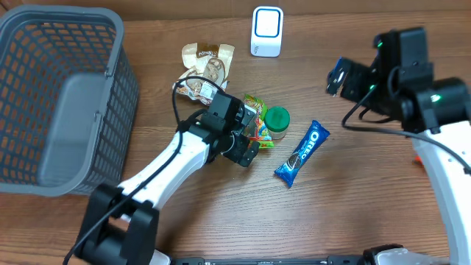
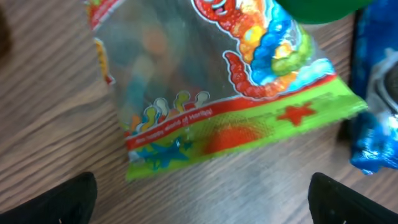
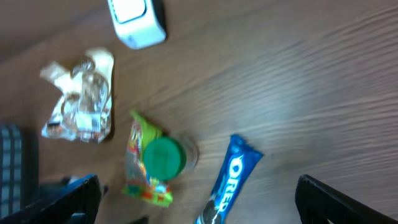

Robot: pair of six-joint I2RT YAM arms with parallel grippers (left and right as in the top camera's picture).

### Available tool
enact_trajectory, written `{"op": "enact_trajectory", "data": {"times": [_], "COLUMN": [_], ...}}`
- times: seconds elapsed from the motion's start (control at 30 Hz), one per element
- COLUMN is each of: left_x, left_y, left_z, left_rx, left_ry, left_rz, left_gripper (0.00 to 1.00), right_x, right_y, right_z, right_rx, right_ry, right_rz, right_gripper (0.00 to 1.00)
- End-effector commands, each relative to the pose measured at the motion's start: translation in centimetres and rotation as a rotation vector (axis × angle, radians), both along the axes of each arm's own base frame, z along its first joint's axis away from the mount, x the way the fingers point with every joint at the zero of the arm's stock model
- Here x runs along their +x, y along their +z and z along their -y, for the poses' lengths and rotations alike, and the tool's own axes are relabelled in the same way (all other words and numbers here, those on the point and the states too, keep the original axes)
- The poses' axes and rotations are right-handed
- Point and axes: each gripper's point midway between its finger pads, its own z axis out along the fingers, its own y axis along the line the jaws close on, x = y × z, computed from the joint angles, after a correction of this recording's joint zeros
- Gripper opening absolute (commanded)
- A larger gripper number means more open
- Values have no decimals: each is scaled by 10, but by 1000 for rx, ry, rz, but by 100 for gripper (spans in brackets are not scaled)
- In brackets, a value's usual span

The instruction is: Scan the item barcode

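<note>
Overhead: the left hand [image 1: 246, 151], fingers apart, hangs over the bright green-and-red plastic gummy sachet [image 1: 254, 109] at the centre of the wooden table [image 1: 353, 206]. This is likely the item to scan. The white box-shaped scanner [image 1: 266, 32] waits at twelve o'clock.

Left wrist: the sachet lies flat just ahead of the spread, empty fingertips, placed for a pinch.

Right wrist: the right hand [image 3: 199, 208], spread and empty, looks down, with the sachet at seven o'clock.

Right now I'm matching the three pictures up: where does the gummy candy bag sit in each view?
Overhead: gummy candy bag at the centre, just left of the jar.
Left wrist: fills the middle of the picture.
Right wrist: lower left.
Shared landmark: the green-lidded jar right beside it.
</note>
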Motion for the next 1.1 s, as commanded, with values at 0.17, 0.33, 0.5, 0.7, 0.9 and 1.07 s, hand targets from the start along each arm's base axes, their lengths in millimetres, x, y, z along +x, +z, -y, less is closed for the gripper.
{"op": "enact_trajectory", "data": {"times": [0.17,0.33,0.5,0.7,0.9,1.07], "left_x": [11,17,22,33,38,45], "left_y": [0,7,8,-1,-23,-30], "left_z": [23,34,36,45,39,40], "left_rx": [-36,-84,-107,-144,-90,-91], "left_ry": [-57,-74,-23,32,57,77], "left_rz": [53,87,86,92,81,97], "left_gripper": [100,100,100,100,100,100], "right_x": [-30,-34,-35,-38,-37,-37], "right_y": [-3,-2,-1,0,0,0], "right_z": [-35,-48,-55,-63,-63,-63], "right_rx": [34,36,39,41,41,41], "right_ry": [114,153,175,198,199,199], "right_rz": [15,22,29,34,35,35], "right_gripper": [100,100,100,100,100,100]}}
